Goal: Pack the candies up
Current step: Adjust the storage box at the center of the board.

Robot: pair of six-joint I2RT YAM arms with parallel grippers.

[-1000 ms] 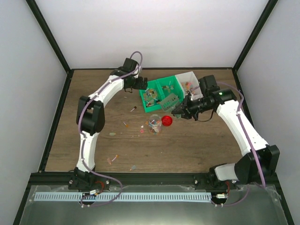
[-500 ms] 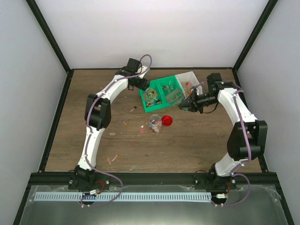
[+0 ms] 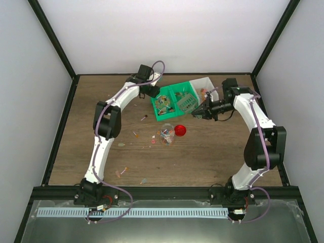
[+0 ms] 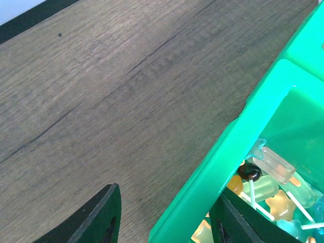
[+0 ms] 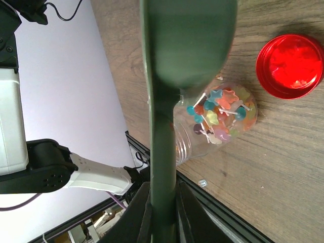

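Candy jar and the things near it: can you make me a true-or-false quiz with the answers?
The jar holds candies. True.
The red lid is on the jar. False: it lies on the table beside the jar.
The right gripper holds the green scoop. True.
The left gripper holds a candy. False: its fingers sit either side of the green tray's wall, holding nothing.

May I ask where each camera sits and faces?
Top external: above, behind the bases, looking down at the table; both arms show.
Left wrist: on left gripper, facing green bin wall; fingers show.
Right wrist: on right gripper, along its scoop; fingers show.
Shared by top and right wrist: jar, red lid.
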